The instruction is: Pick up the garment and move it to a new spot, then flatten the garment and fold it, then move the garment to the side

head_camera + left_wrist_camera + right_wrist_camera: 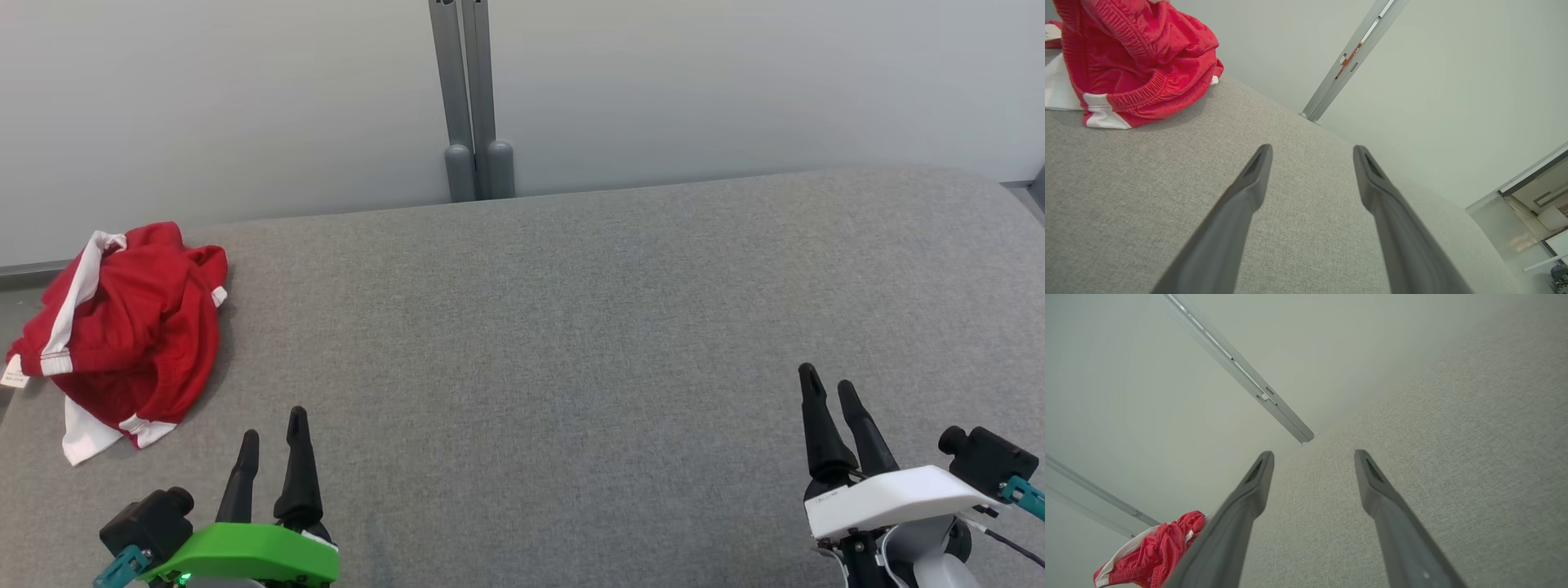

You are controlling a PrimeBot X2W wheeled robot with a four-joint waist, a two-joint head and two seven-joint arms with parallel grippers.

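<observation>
The left claw (273, 425), under its green wrist cover, and the right claw (827, 380), under its white one, both stand wide open and empty. Their fingers point away from the robot, low over the near edge of the grey padded table (522, 327). This reads as a ready pose, with no step of the task yet begun. The garment (131, 327), red with white stripes and a gathered waistband, apparently shorts, lies crumpled in a heap at the table's left end. It is near the left claw but apart from it, and well apart from the right claw, so the left arm is judged better placed for the first pick. The broad bare cloth at centre offers room for flattening and folding. A small white tag (15, 371) at the heap's left edge carries print too small to read. A reddish sticker (1349, 60) on the grey post (472, 98) behind the table is likewise illegible.
</observation>
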